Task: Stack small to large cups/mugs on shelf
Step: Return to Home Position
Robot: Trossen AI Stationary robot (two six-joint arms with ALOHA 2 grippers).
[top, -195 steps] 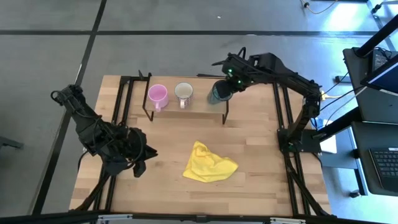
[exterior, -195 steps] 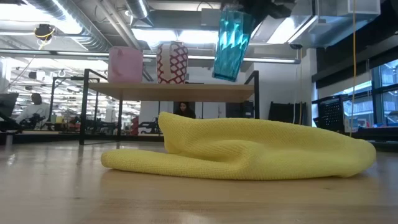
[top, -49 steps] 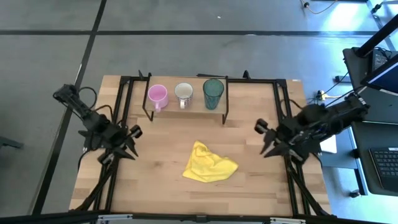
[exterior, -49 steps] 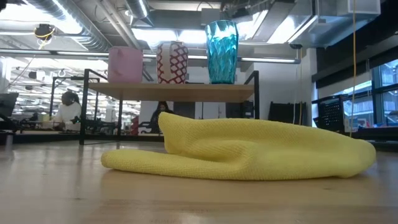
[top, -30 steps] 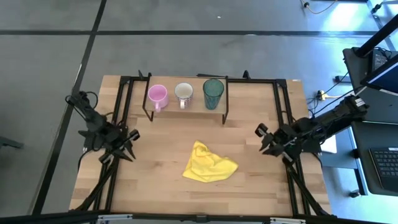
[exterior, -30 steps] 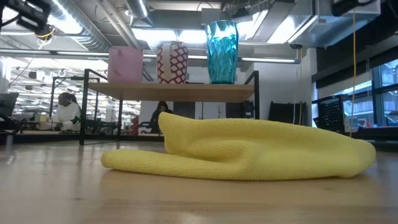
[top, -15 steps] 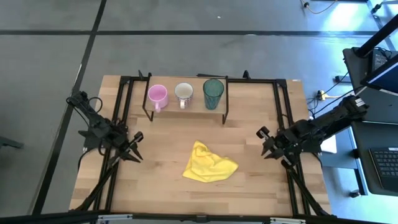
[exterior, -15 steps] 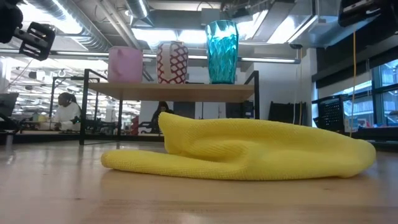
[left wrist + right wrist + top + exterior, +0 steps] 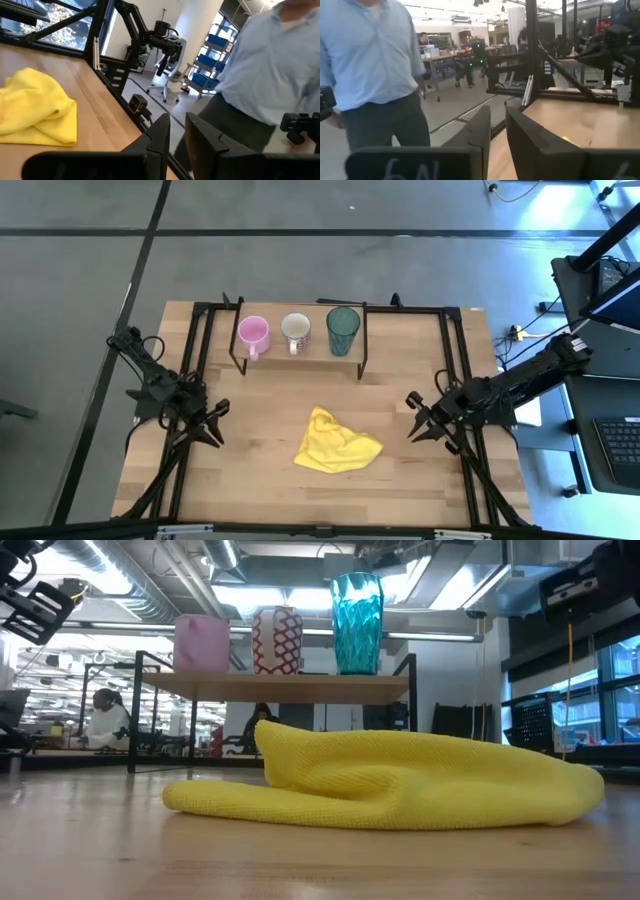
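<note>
Row upright on shelf (image 9: 275,353): pink mug (image 9: 253,333), patterned mug (image 9: 295,329), teal tumbler (image 9: 342,328), small to tall. Left gripper (image 9: 219,423) front-left of shelf, fingers spread, empty. Right gripper (image 9: 411,420) front-right of shelf, likewise spread.

counter (image 9: 400,480): pale butcher-block wood, smooth satin finish. low light-wood shelf (image 9: 290,686): same wood look, thin matt black metal legs. small pink mug (image 9: 202,644): opaque, matt. white red-patterned mug (image 9: 277,640): glossy glaze. tall teal tumbler (image 9: 357,623): translucent, faceted, shiny. crumpled yellow cloth (image 9: 400,780): soft knit, matt, finely textured.
</note>
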